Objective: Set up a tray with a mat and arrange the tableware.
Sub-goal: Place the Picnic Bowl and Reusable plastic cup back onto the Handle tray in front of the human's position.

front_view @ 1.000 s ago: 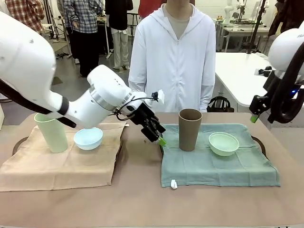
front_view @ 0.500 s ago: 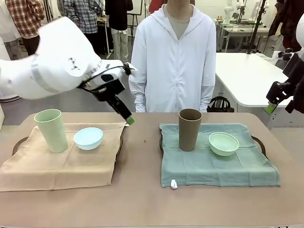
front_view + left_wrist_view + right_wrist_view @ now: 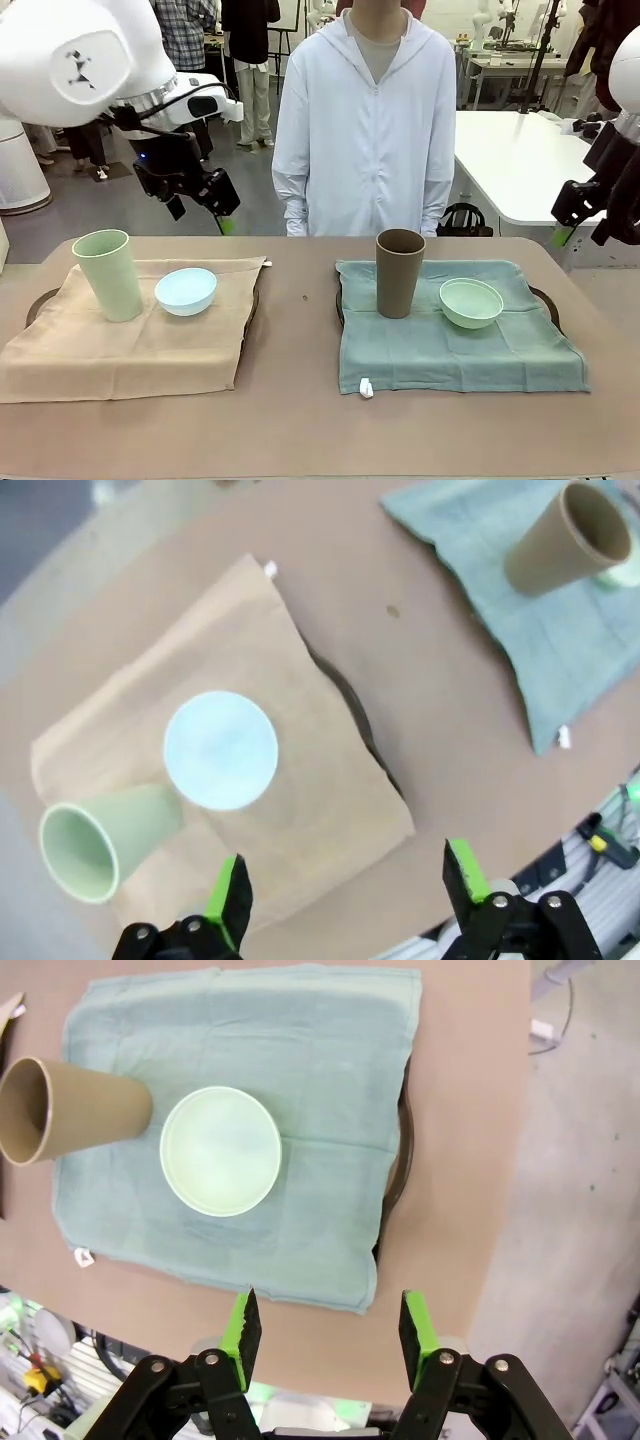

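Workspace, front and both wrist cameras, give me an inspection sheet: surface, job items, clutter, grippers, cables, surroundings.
Surface: brown table, two mats over dark trays; tan mat on robot's left, teal mat on its right.
Job's things: green cup upright and blue bowl on tan mat; brown cup upright and green bowl on teal mat.
Clutter: small speck on the bare table between mats.
Grippers: left gripper open, empty, raised above tan mat; right gripper open, empty, above teal mat's edge.
Cables: black cable on left arm's wrist.
Surroundings: person in white jacket at far side; white table behind.
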`<state>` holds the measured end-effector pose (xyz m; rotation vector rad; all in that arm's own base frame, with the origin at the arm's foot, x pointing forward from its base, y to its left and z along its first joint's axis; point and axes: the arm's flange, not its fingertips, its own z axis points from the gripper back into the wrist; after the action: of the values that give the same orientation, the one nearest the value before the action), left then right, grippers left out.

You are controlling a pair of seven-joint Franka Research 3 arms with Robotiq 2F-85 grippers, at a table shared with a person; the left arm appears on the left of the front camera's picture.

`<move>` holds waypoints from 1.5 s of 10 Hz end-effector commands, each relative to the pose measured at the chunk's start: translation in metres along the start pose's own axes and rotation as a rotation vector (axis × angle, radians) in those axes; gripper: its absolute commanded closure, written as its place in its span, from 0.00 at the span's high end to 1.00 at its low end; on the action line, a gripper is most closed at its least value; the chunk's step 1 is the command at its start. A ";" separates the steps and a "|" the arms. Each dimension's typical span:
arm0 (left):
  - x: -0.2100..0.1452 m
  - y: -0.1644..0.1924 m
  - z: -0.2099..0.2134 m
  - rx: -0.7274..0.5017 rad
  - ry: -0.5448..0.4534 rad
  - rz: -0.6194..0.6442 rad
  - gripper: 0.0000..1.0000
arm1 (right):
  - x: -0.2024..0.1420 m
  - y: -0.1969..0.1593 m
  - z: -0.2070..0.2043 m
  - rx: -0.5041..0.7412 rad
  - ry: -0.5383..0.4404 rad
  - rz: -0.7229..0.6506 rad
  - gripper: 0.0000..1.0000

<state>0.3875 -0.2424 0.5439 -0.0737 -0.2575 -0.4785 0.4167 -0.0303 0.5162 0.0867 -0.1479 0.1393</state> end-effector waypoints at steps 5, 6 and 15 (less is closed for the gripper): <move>0.008 0.003 -0.011 -0.006 -0.024 -0.019 1.00 | -0.003 -0.001 0.004 -0.002 -0.008 -0.003 0.72; 0.008 0.003 -0.011 -0.006 -0.024 -0.019 1.00 | -0.003 -0.001 0.004 -0.002 -0.008 -0.003 0.72; -0.066 0.157 -0.001 -0.246 0.194 0.305 1.00 | -0.023 -0.113 0.014 0.125 0.034 -0.215 0.72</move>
<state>0.4056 -0.1115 0.5206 -0.2477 -0.0339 -0.2689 0.3989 -0.1347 0.5146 0.1608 -0.1168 -0.0487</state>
